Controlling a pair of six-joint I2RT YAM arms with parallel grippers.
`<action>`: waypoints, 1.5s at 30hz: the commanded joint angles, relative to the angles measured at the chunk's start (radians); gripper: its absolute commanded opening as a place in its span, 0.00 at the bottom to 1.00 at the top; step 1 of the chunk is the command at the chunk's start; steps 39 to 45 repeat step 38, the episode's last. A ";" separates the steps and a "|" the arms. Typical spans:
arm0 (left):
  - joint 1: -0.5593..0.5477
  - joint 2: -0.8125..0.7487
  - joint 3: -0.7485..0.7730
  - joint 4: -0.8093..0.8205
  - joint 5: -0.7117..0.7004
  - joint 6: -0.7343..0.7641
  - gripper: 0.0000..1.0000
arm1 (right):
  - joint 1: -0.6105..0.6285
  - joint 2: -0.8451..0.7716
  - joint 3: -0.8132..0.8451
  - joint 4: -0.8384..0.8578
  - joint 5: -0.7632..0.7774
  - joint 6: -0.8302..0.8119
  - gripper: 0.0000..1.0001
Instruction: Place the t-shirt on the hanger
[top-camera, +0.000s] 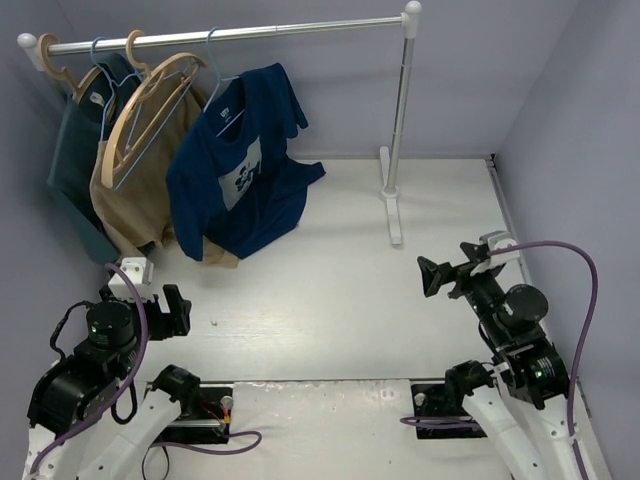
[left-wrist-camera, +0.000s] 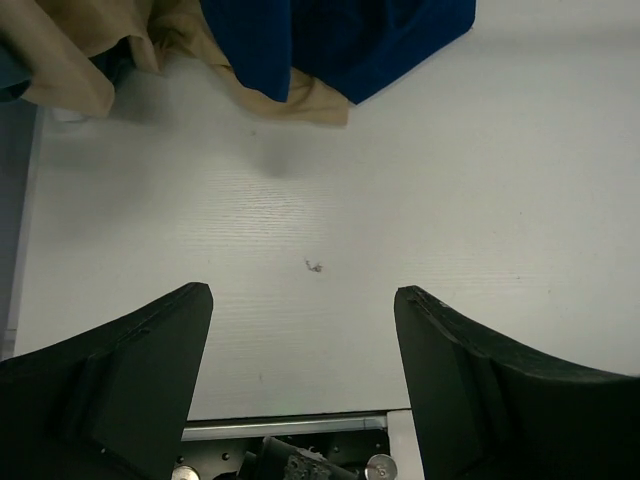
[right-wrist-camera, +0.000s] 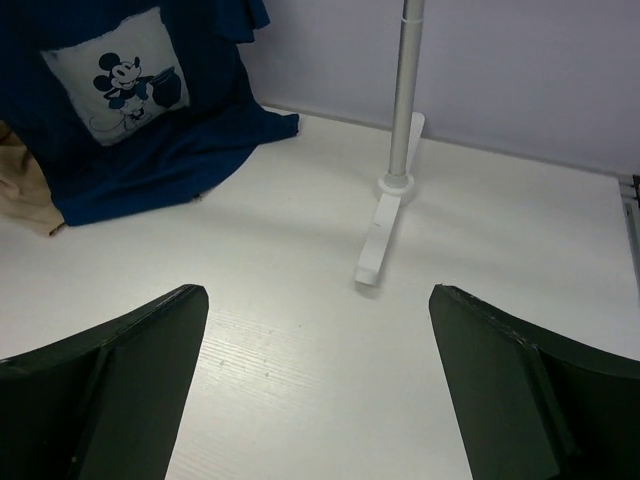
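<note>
The navy t-shirt (top-camera: 240, 170) with the pale Mickey print hangs from the rail on the thin light-blue hanger (top-camera: 214, 57). Its lower hem rests crumpled on the table. In the right wrist view the t-shirt (right-wrist-camera: 150, 140) fills the upper left; in the left wrist view its hem (left-wrist-camera: 340, 40) is at the top. My left gripper (top-camera: 180, 312) (left-wrist-camera: 303, 292) is open and empty, low over the table near the left base. On the right, my right gripper (top-camera: 434, 277) (right-wrist-camera: 318, 290) is also open and empty, well away from the shirt.
A tan garment (top-camera: 125, 205) on a wooden hanger (top-camera: 150, 95) and a dark teal garment (top-camera: 68, 160) hang left of the t-shirt. The white rail (top-camera: 300, 28) stands on a post (top-camera: 400, 110) with a foot (right-wrist-camera: 385, 230) on the table. Lilac walls enclose the table.
</note>
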 joint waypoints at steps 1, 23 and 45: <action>-0.031 0.035 0.021 0.011 -0.087 -0.013 0.74 | 0.001 -0.051 -0.007 0.024 0.063 0.112 1.00; 0.004 -0.065 0.029 -0.009 -0.124 -0.010 0.74 | 0.017 -0.103 0.122 -0.175 0.260 0.094 1.00; 0.023 -0.082 0.027 -0.003 -0.107 -0.002 0.74 | 0.083 -0.175 0.099 -0.180 0.337 0.132 1.00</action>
